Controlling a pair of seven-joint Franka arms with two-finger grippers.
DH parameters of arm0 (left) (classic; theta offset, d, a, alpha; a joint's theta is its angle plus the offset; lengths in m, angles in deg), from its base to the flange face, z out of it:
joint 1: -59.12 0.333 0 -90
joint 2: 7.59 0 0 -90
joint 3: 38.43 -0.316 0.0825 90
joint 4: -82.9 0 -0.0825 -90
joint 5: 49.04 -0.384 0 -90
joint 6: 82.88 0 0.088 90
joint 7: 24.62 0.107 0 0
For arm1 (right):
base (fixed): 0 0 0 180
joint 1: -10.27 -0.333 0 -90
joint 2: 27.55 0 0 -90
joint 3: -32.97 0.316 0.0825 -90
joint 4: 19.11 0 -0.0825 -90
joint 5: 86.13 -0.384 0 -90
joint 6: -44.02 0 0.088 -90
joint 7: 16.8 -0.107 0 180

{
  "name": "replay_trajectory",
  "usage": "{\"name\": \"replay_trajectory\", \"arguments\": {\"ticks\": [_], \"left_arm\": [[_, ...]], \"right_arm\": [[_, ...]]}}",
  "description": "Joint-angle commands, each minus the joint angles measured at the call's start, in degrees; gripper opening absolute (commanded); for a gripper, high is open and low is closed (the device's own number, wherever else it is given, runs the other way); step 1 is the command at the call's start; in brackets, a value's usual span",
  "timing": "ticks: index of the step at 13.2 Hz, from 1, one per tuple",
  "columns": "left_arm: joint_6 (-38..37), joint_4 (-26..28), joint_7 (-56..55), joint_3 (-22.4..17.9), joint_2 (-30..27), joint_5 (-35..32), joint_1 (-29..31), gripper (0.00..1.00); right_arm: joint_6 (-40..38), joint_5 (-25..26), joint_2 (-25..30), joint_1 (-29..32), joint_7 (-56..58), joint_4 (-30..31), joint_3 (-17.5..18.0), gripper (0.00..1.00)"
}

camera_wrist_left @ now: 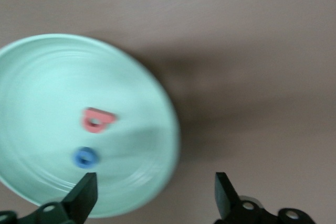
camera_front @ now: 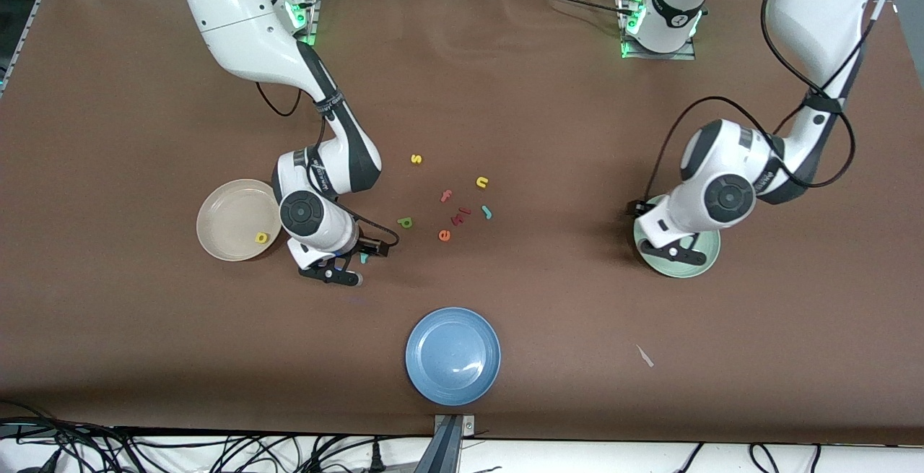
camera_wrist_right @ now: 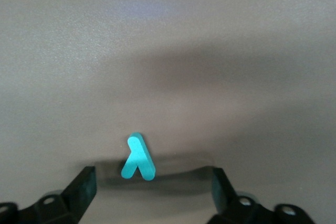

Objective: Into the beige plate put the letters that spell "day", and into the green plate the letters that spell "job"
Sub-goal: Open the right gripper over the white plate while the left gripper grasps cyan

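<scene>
Beside the beige plate (camera_front: pixel 234 219), your right gripper (camera_wrist_right: pixel 152 190) (jaws wide) straddles the teal "y" (camera_wrist_right: pixel 138 157) for pickup; left gripper (camera_wrist_left: pixel 155 198) gapes, empty, over the green plate (camera_wrist_left: pixel 47 77).

Both arms are showing glossy white shells with black joint bands and round grey caps. Black cables are looping along the left arm (camera_front: pixel 794 141), a thinner one along the right arm (camera_front: pixel 325 112). Green lights are glowing at both bases. Each pincer is wearing black fingers.
</scene>
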Motion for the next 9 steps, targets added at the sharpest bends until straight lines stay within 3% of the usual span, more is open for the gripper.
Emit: {"name": "replay_trajectory", "arguments": {"ticks": [1,4,8,9], "left_arm": [[-1.69,-2.62,-14.85,2.53,0.35,1.34,-4.75,1.00],[-1.43,-9.11,-25.33,2.53,4.57,5.01,-10.82,1.00],[-1.08,-20.37,-43.17,1.75,13.00,5.56,-20.83,1.00],[-0.47,-22.30,-46.08,-0.61,14.50,5.56,-23.82,1.00]], "right_arm": [[-0.18,-0.82,-1.36,-0.38,-0.82,-1.97,-0.11,0.82],[-0.18,-1.17,-1.36,-0.38,-1.17,-1.97,-0.11,0.49],[-0.18,-1.17,-1.36,-0.38,-1.44,-1.97,0.15,0.22],[-0.18,-1.17,-1.36,-0.38,-1.52,-1.97,0.15,0.19]]}}
